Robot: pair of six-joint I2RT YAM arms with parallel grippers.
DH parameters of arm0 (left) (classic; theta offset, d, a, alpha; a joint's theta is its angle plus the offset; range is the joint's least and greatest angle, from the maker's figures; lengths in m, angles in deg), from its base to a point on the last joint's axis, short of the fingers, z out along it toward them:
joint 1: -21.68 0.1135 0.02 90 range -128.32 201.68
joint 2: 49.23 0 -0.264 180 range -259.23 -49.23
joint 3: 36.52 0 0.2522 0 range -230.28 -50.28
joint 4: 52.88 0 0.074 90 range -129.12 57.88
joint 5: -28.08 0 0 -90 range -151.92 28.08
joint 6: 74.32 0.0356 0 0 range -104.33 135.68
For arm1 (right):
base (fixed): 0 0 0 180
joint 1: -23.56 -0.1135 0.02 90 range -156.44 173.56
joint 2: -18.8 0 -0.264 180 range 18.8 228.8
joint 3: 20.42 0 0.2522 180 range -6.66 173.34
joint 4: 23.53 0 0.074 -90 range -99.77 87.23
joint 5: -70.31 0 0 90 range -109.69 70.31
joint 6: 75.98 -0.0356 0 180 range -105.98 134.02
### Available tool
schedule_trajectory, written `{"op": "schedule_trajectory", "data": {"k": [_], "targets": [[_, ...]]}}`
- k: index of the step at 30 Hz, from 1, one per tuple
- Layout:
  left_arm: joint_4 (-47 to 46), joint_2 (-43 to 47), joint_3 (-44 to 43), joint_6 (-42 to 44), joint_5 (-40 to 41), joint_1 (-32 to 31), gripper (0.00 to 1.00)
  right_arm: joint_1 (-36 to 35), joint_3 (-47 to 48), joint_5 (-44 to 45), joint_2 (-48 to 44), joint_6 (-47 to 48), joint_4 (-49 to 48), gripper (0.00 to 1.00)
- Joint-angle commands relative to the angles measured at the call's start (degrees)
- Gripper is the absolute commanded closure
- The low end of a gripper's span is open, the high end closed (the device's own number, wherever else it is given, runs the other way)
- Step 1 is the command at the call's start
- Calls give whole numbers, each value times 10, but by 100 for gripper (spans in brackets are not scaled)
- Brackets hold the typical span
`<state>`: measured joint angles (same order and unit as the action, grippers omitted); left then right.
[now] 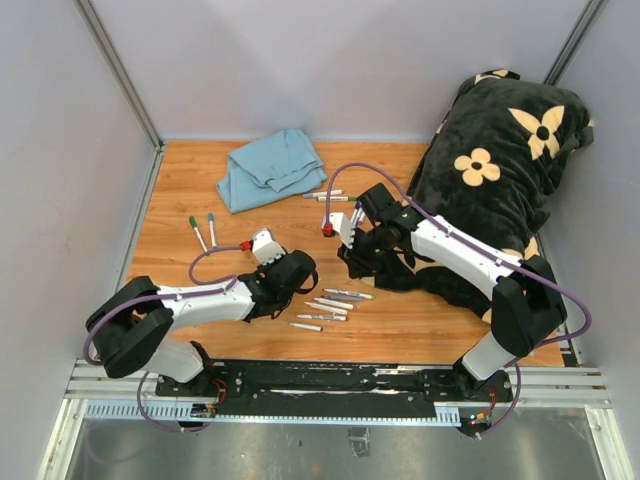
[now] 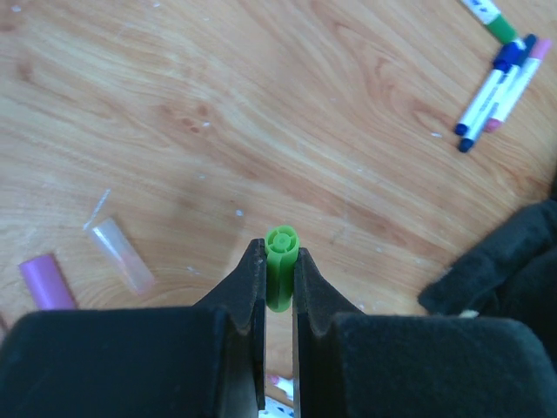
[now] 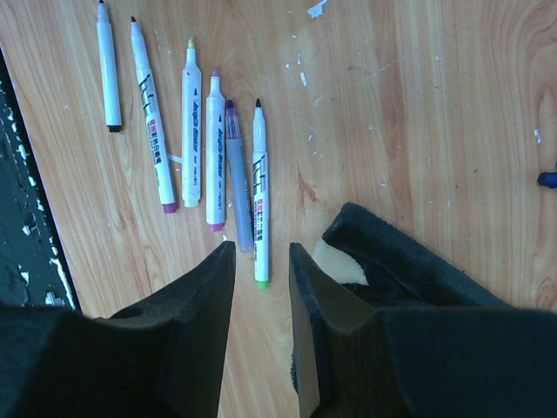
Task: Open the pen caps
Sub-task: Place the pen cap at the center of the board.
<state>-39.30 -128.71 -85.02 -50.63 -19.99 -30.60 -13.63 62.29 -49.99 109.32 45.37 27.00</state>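
The left gripper [image 2: 279,261] is clamped on one green pen cap [image 2: 282,242] over the wooden table [image 2: 261,113]. One purple cap [image 2: 43,283] and one clear cap [image 2: 122,254] lie loose to its left, and three capped markers [image 2: 496,83] lie close together. The right gripper [image 3: 261,252], jaws partly spread and empty, hangs over six uncapped markers [image 3: 191,131], with a black cushion [image 3: 392,261] beside it.

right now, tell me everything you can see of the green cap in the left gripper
The green cap is a short, bright green plastic cylinder seen end-on: a round rim with a smaller ring inside its hollow. No marker is in it. The left gripper pinches it on both sides between its black fingers, the cap's end just past their tips, the wooden table behind.
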Motion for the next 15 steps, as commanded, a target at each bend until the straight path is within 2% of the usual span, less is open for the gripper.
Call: {"op": "schedule_trajectory", "data": {"k": [1, 15], "targets": [[75, -25, -16, -87, 60, 2, 91, 10, -1, -15, -17, 2, 11, 68], [131, -104, -63, -122, 10, 36, 89, 12, -1, -18, -18, 2, 11, 68]]}}
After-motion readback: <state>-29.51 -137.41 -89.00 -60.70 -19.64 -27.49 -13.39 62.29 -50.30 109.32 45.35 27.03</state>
